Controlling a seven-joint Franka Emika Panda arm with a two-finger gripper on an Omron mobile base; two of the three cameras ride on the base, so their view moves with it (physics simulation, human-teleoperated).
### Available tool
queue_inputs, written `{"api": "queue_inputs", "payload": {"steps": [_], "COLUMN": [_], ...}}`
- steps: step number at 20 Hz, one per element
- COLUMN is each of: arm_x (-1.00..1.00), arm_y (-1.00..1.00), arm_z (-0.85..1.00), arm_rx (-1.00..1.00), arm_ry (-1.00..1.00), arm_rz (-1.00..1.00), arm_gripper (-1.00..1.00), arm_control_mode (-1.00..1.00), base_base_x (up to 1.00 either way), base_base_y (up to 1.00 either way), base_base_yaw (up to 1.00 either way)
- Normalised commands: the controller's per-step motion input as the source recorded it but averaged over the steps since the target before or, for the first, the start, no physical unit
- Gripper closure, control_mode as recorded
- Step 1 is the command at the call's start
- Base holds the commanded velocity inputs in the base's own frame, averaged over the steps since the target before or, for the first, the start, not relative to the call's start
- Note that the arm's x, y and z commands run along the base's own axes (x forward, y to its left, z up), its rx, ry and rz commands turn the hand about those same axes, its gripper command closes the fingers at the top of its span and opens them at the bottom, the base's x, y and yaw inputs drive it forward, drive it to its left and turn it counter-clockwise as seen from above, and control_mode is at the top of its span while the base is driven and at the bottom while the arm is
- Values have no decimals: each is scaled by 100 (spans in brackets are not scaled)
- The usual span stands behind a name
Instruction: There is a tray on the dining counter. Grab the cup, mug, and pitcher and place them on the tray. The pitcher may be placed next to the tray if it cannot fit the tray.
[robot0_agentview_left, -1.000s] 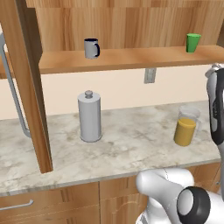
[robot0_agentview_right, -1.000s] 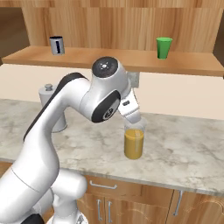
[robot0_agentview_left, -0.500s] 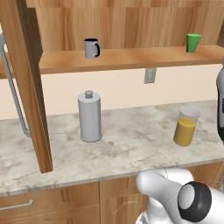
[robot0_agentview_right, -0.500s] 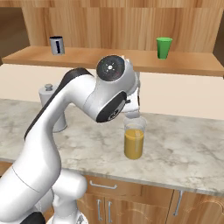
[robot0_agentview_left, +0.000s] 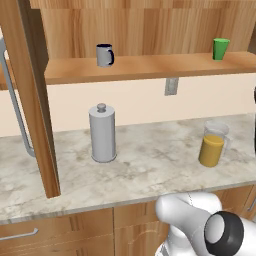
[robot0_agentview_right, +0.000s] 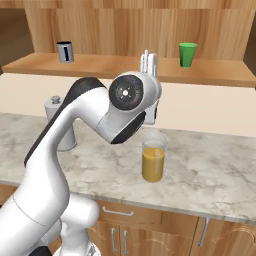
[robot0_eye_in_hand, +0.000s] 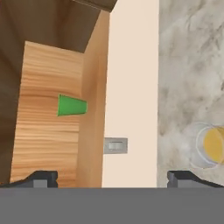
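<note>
Raised, open gripper (robot0_eye_in_hand: 112, 177) now faces cup (robot0_eye_in_hand: 72, 106).

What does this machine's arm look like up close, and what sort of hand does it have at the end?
The arm is built of smooth, glossy white rounded segments with dark grey-black bands at the joints and a round dark cap with a small centre mark on one joint. No loose cables show. Its hand is a two-finger gripper with small dark, blocky finger tips.

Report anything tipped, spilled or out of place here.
Nothing stands out. The pitcher stands upright on the counter with no spill around it; the mug and cup stand upright on the shelf.
</note>
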Motion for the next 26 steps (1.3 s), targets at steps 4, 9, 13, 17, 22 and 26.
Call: {"api": "queue_inputs", "payload": {"steps": [4,9,13,17,22,26], "arm_x": [7,25,25,23,29,18], "arm_y": [0,0,-17,-5,0,0], "arm_z": [35,31,21,9,2,0], "arm_rx": [9,0,0,0,0,0], "arm_ry": [-14,0,0,0,0,0], "arm_rz": [0,4,10,9,6,3], "arm_gripper": [-100,-100,-100,-100,-100,-100], "arm_control_mode": [-100,-100,-100,-100,-100,-100], "base_base_x": [0,0,0,0,0,0], "base_base_y": [0,0,0,0,0,0], "base_base_yaw": [0,0,0,0,0,0]}}
